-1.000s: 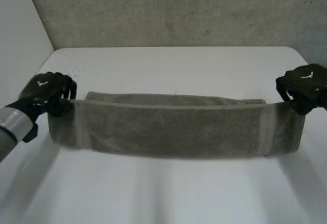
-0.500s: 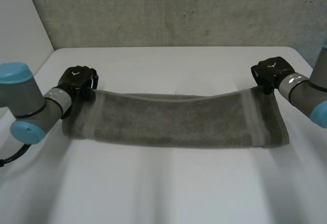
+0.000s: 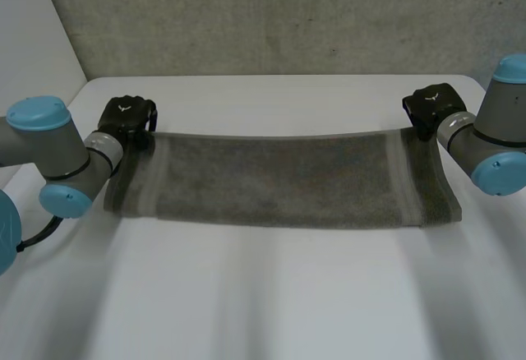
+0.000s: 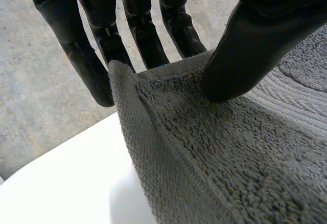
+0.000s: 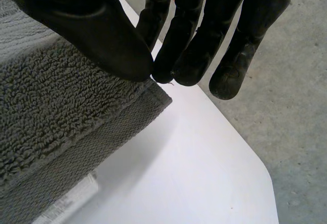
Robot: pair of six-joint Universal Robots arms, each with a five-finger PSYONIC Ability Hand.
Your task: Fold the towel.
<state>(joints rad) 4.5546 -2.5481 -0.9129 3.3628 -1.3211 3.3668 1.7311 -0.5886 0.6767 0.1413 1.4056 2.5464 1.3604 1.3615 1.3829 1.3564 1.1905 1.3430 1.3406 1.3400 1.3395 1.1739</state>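
Two pinches, one at each far corner. The left hand has its thumb pressed down on the towel with its straight fingers behind the hem. They are closed narrow, with the corner held between them. The right hand is much the same: its thumb lies on the pile and meets the fingertips right at the corner's tip. That bite looks thin, with the fingers reaching just past the cloth.

From both sets of fingertips the towel spreads back toward the forearms and lies on the white table. At the right hand's corner it shows one layer with a woven hem, and the fold is still being laid down. Its long axis runs straight from the left hand to the right hand, and the far edge is drawn level between them. Neither hand is nearer, since each sits on its own end. A further fold would likely bring one short end across to the other.
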